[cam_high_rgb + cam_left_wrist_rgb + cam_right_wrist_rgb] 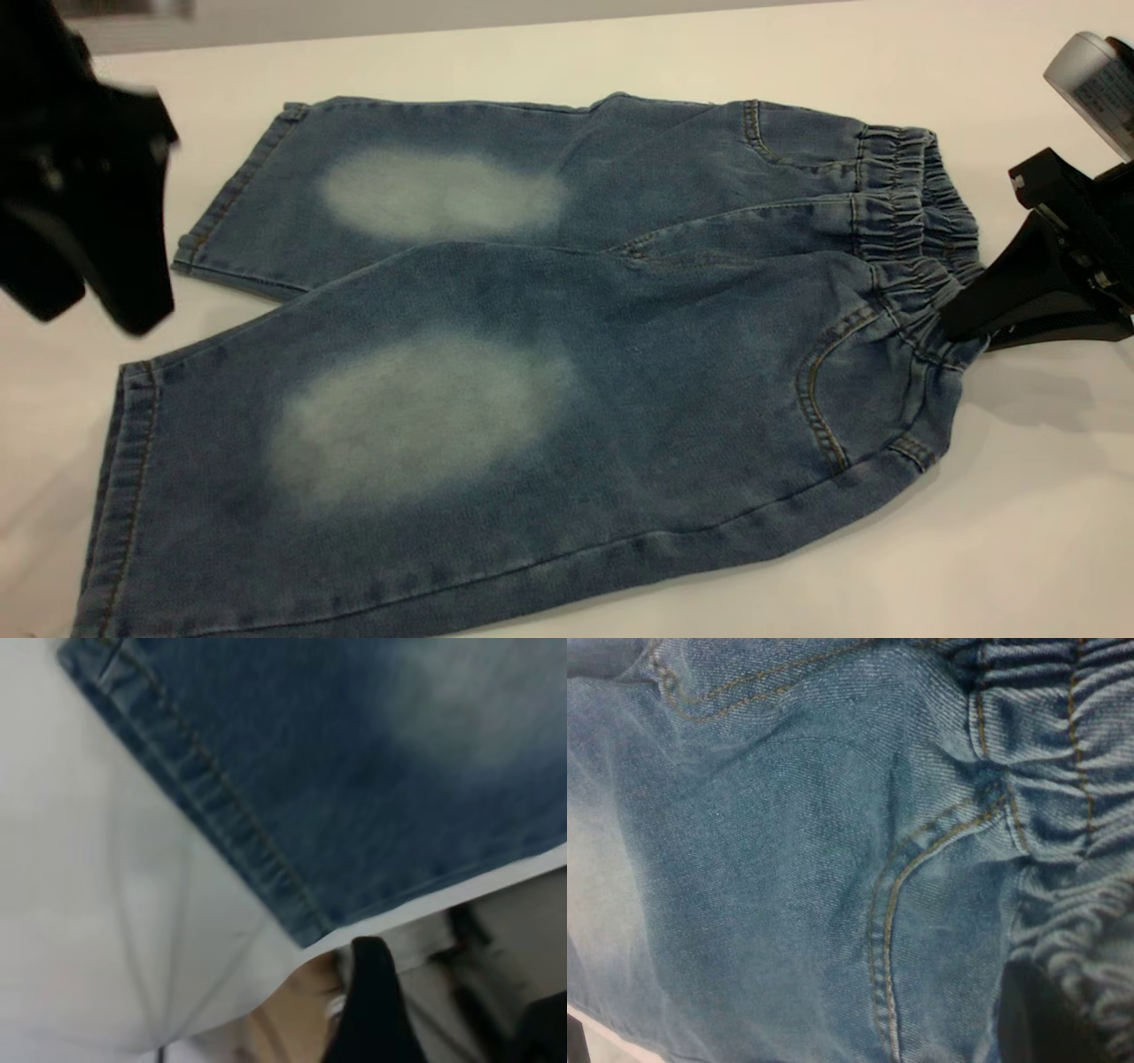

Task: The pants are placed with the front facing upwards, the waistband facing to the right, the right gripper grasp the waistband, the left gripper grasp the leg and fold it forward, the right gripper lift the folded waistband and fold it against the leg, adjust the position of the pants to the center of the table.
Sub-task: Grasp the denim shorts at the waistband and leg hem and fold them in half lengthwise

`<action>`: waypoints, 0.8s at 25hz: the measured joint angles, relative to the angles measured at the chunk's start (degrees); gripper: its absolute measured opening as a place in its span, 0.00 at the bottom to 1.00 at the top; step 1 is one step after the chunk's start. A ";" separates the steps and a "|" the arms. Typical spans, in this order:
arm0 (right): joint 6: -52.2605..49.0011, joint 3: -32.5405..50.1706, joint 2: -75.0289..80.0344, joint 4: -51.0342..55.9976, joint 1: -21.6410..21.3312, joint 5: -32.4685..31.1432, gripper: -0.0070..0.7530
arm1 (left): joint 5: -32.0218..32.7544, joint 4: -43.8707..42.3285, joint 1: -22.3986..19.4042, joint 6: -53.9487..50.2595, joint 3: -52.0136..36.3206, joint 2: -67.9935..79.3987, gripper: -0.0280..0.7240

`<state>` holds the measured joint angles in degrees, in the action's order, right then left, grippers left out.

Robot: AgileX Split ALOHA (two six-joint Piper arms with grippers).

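Across the white tabletop (620,53): the pants (532,354), blue denim, laid flat and front up, both legs running toward the left side of the exterior view, each with a pale oval knee patch; the nearer leg overlaps the farther one at the crotch. Waistband (912,221): gathered elastic, at the right end of the garment. Right claw (961,330): low at the right edge of the tabletop, its black wedge fingers closed on the near corner of the waistband, the fabric bunched where they pinch; the right wrist view shows pocket stitching and ruffled elastic close up. Left claw (97,292): black, blurred, above the left side of the tabletop just beyond the leg hems, apart from the cloth; its jaws are open. The left wrist view shows a hem corner at the tabletop's edge.
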<state>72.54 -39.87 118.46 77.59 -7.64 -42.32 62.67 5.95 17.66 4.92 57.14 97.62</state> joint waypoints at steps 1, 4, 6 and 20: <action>0.00 0.00 0.00 0.00 0.00 0.00 0.06 | -0.22 -1.30 1.09 -1.06 -0.37 0.28 0.65; 0.00 0.00 0.00 0.00 0.00 0.00 0.06 | -2.00 -4.57 3.63 -2.81 -2.61 0.59 0.65; 0.00 0.00 0.00 0.00 0.00 0.00 0.06 | -3.96 -4.52 4.49 -2.75 -5.03 0.59 0.65; -0.05 0.00 0.00 0.00 0.00 0.00 0.06 | -23.29 -4.42 4.44 -6.91 -20.09 0.59 0.65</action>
<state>72.48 -39.87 118.46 77.59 -7.64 -42.32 39.38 1.53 22.10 -1.99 37.05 98.21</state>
